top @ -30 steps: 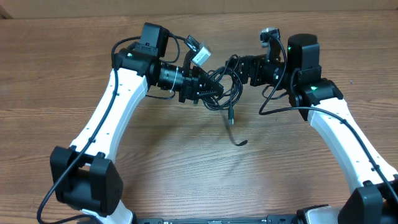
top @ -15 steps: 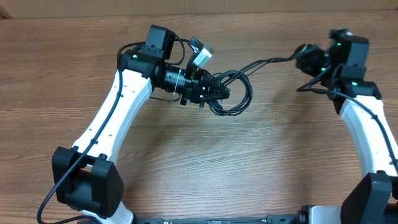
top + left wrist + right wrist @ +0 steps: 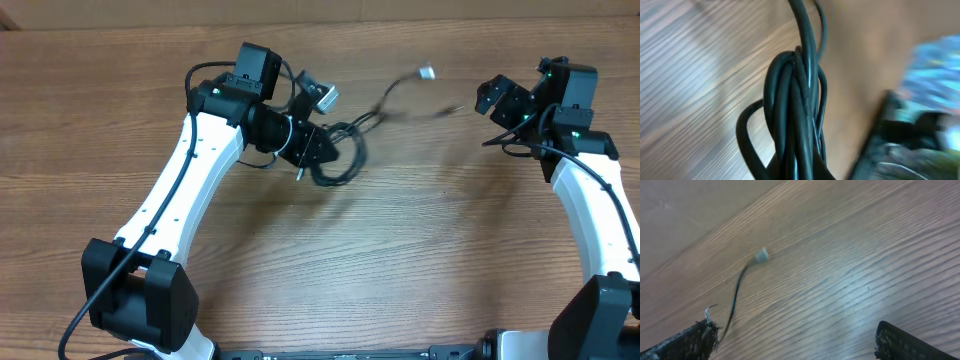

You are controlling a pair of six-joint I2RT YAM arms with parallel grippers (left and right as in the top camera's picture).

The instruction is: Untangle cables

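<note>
Knotted cables (image 3: 343,168) upper centre-left of overhead view, pinched in left pincer (image 3: 320,152). One strand trails rightward; blurred pale plug (image 3: 427,72) probably airborne. Spread, empty right pincer (image 3: 486,97) sits right of plug: nearer arm.

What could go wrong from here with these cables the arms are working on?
1. The right pincer is open and empty, and the plug end is blurred in mid-air. It may drop back across the cables and re-tangle them.
2. The left pincer is shut on the cables where they twist tightly together, so pulling from there may tighten the knot.
</note>
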